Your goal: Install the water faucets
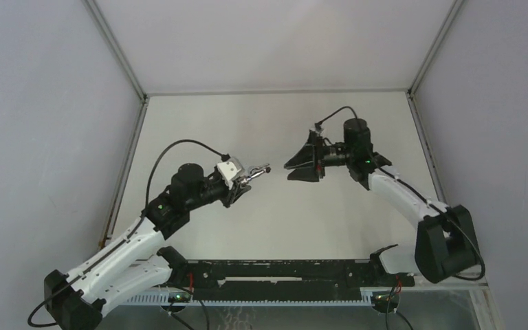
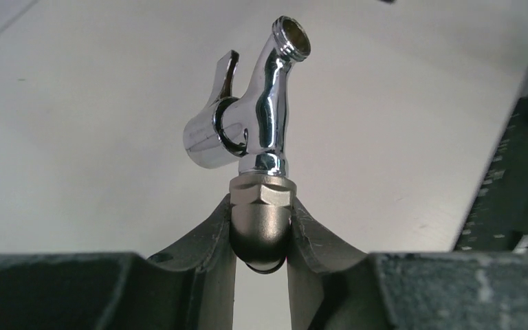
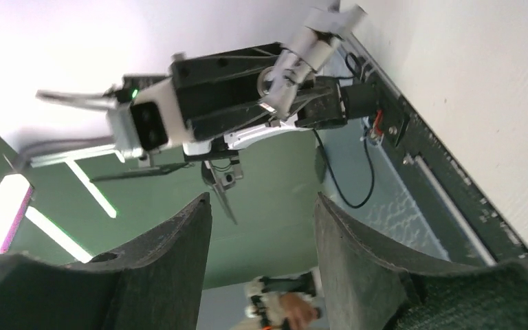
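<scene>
Above the middle of the bench (image 1: 268, 124), the left claw (image 2: 261, 230) is clenched on the matte nut end of a chrome faucet (image 2: 265, 103), held clear of the surface. Facing it nearby, the right claw (image 3: 261, 206) stands released, holding nothing.

- The right gripper (image 3: 261, 206) fills the 6 o'clock edge, its two dark fingers (image 3: 172, 261) spread apart with nothing between them.
- Toward 12 o'clock, the left gripper (image 3: 275, 82) pinches a shiny silver faucet part (image 3: 313, 38) that juts toward 1 o'clock.
- A white camera block (image 3: 144, 124) sits on that arm at 10 o'clock.
- The white table (image 3: 495, 89) lies at 2 o'clock, with a black rail (image 3: 440, 179) along its edge.
- Strip lights (image 3: 0, 213) glow at 8 o'clock.
</scene>
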Tool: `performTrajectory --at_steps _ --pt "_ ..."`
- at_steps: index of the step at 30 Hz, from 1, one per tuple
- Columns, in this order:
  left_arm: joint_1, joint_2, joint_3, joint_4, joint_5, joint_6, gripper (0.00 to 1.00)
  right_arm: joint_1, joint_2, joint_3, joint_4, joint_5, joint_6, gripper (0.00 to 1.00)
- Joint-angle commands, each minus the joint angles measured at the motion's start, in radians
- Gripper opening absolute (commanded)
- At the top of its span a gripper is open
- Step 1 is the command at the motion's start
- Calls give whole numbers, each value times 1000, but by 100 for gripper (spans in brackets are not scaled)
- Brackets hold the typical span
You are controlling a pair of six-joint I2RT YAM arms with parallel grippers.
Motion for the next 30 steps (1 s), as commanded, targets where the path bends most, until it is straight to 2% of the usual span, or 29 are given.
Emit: performTrajectory --at_steps 1,4,7,10,13,15,16,17,18,30 --pt "72 -7 116 27 285 -213 0 -98 -159 32 -25 -100 -266 62" --pt "121 17 173 5 466 -302 0 -120 -266 48 -103 -47 -427 62" --pt "135 35 224 18 600 -395 0 -69 -377 18 -137 144 -627 62" --pt "134 44 239 70 693 -494 0 -5 -490 -50 -40 259 -761 64" --pt "135 70 265 58 773 -501 0 49 -596 -111 73 309 -875 67" --pt "134 101 287 33 829 -498 0 87 -639 -134 110 344 -952 74" --pt "135 118 302 7 854 -497 0 106 -652 -140 117 372 -979 87" --pt "135 137 315 -12 877 -495 0 130 -659 -141 122 412 -995 98" --pt "135 152 324 -33 892 -493 0 143 -659 -140 134 429 -996 99" --pt "135 144 339 -42 903 -502 0 277 -517 -104 242 370 -1026 100"
